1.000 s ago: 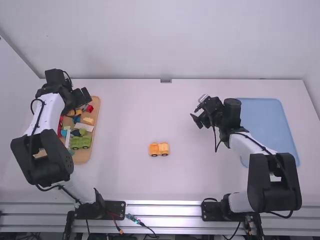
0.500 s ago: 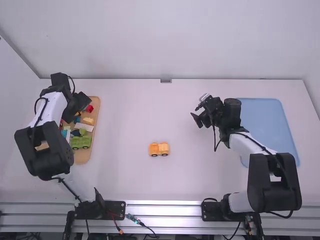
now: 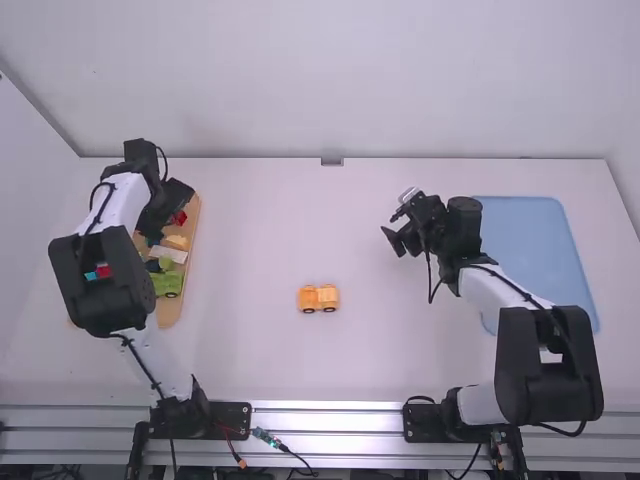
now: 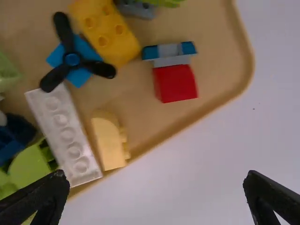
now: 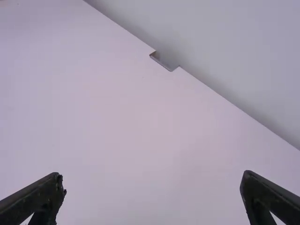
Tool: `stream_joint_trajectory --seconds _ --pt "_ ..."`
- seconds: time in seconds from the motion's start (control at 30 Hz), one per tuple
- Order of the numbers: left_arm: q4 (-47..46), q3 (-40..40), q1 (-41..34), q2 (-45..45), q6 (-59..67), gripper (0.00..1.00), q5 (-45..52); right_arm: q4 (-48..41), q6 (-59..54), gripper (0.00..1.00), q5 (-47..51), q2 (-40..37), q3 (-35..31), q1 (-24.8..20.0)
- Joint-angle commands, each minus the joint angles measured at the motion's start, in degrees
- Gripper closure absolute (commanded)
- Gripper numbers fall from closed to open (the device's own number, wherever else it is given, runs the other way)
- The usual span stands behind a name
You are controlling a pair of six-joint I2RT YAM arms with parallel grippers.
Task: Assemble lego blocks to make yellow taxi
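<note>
Pale wall (image 3: pixel 400 80) backs white table (image 3: pixel 400 340); left hand (image 3: pixel 180 206) and right hand (image 3: pixel 395 228) gape wide, empty.

Robotics lab, mounted robot arms (image 3: pixel 545 365), metal rail (image 3: pixel 340 432), exposed cables (image 3: pixel 265 436), white wall (image 3: pixel 320 80)

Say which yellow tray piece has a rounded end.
The small yellow piece beside the long white brick; the bigger yellow block by the black propeller is rectangular, studs up.
</note>
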Motion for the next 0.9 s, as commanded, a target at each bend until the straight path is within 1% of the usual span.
stream_joint_trajectory --seconds 0.0,0.23,0.43,0.83,0.87 --pt "0.0 -2.3 -0.7 0.7 -1.8 0.01 -2.3 -0.3 0.4 0.01 -0.3 -1.4 1.4 0.0" --pt "1.6 -4.6 0.0 0.9 -1.7 0.01 -3.1 -0.5 0.4 0.01 -0.3 -1.4 1.4 0.0" --pt "2.7 -4.6 0.8 3.3 -1.7 0.01 -2.8 -0.6 0.4 0.01 -0.3 -1.4 1.4 0.0" --pt "2.6 -4.7 0.7 3.5 -1.8 0.01 -2.8 -1.5 0.4 0.01 -0.3 -1.4 1.4 0.0" --pt "2.6 -4.7 0.8 3.5 -1.3 0.01 -1.4 -1.6 0.4 0.01 -0.3 -1.4 1.4 0.0"
